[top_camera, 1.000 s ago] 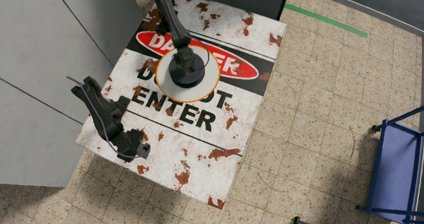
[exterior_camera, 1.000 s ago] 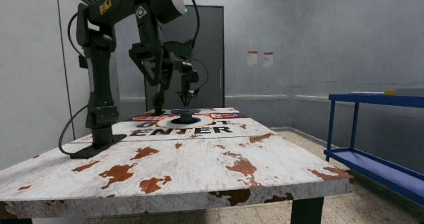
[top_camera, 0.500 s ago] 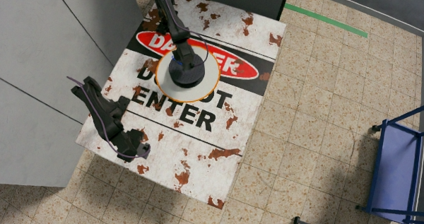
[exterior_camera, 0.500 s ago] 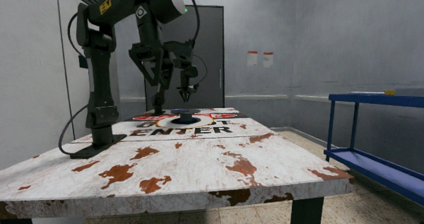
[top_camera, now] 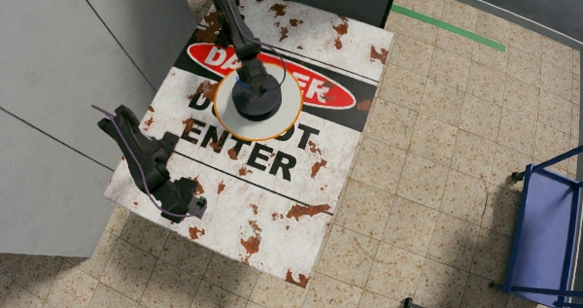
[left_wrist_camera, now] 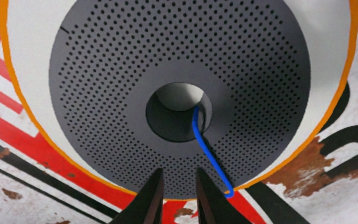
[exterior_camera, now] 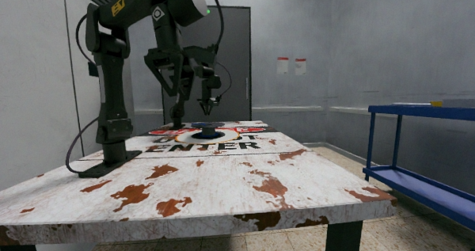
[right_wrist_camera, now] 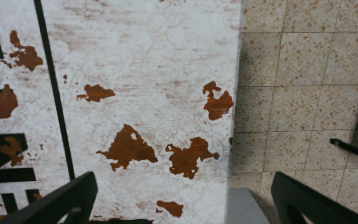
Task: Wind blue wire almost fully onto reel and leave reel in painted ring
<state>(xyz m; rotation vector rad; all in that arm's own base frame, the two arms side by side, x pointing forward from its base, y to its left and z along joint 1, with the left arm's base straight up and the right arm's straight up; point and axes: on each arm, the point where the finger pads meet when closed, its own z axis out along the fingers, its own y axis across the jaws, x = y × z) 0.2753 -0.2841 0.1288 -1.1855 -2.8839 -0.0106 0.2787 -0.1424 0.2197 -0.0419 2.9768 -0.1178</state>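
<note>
The dark perforated reel (top_camera: pixel 257 112) (exterior_camera: pixel 208 131) (left_wrist_camera: pixel 181 65) lies flat inside the orange outline of the painted ring (top_camera: pixel 258 140) (left_wrist_camera: pixel 355 30). The blue wire (left_wrist_camera: pixel 212 157) (top_camera: pixel 241 82) comes up out of the reel's centre hole and runs across the upper flange to its rim, where it bends over. More blue shows low around the core in the exterior view; how it is wound cannot be told. My left gripper (left_wrist_camera: pixel 179 176) (exterior_camera: pixel 207 114) is above the upper flange, fingers slightly apart, nothing between them. My right gripper (right_wrist_camera: pixel 183 180) is wide open and empty, high over the table.
The rusty white sign table (top_camera: pixel 228 242) (exterior_camera: pixel 222 181) (right_wrist_camera: pixel 151 85) carries both arms along one long side. The right arm (exterior_camera: pixel 115 74) stands near one end, away from the reel. A blue cart (top_camera: pixel 544 232) (exterior_camera: pixel 419 110) stands on the floor beyond the opposite side.
</note>
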